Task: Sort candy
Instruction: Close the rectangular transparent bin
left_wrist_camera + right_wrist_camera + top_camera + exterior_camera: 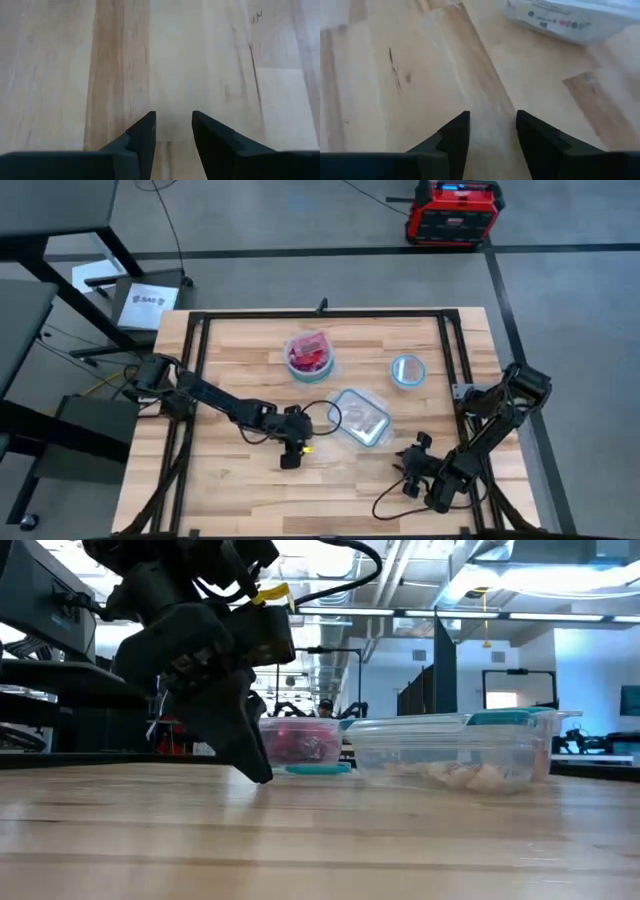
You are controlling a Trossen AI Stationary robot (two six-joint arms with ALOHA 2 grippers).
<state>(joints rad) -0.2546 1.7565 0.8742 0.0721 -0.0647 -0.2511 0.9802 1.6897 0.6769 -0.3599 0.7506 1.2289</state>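
Left gripper (291, 459) points down at bare table (230, 480), fingers narrowly apart, empty. Low view alone shows whitish candy (462, 775) inside the tub (450, 745).

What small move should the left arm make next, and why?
Probably lift the left gripper and carry it over to the clear tub. Its fingers stand open with only bare table between them, while whitish candy lies in the tub beside it. The right gripper waits near the table's front edge.
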